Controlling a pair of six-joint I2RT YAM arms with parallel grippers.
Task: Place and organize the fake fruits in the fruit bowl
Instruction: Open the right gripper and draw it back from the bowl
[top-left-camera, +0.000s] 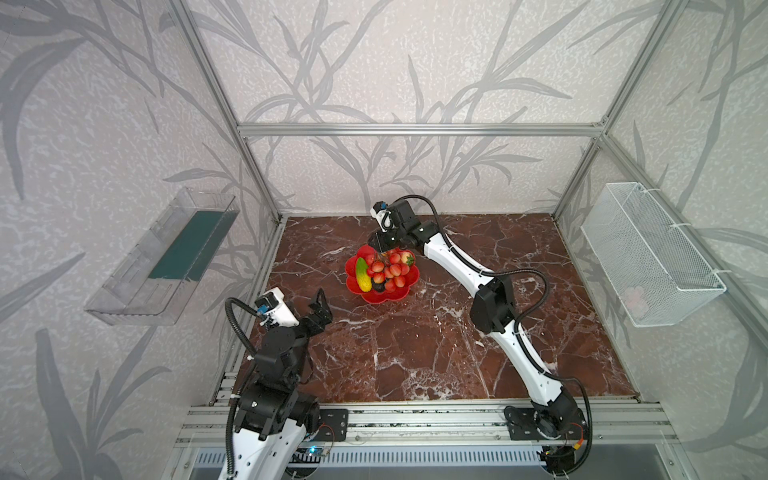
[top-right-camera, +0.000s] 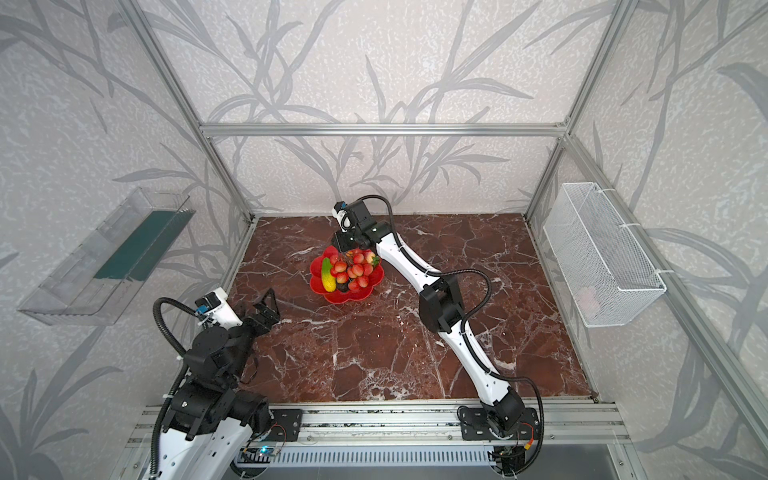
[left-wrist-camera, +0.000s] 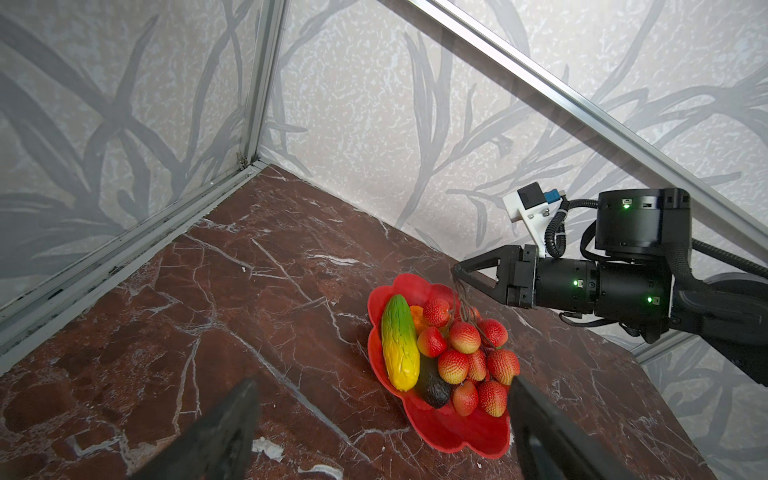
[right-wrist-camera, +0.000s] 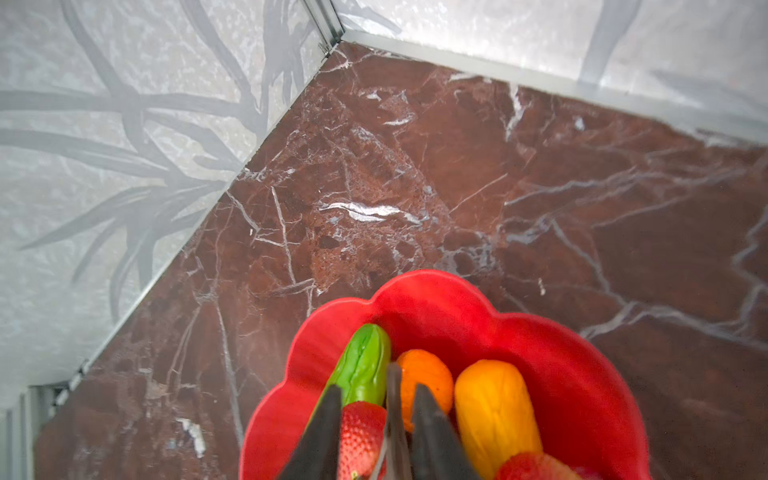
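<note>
Black right hand (left-wrist-camera: 459, 270) over fruit bowl (left-wrist-camera: 457, 436), left hand (top-left-camera: 318, 301) splayed

**No readable text on any feed**

From my station I can read no words, labels, brand marks or numbers in any view. In both top views the fruit bowl (top-left-camera: 384, 297) at centre frame, the clear tray (top-left-camera: 137, 286) at the left edge and the wire basket (top-left-camera: 648, 257) at the right edge show only plain surfaces.

bright even light, soft shadows, warped edges
</note>
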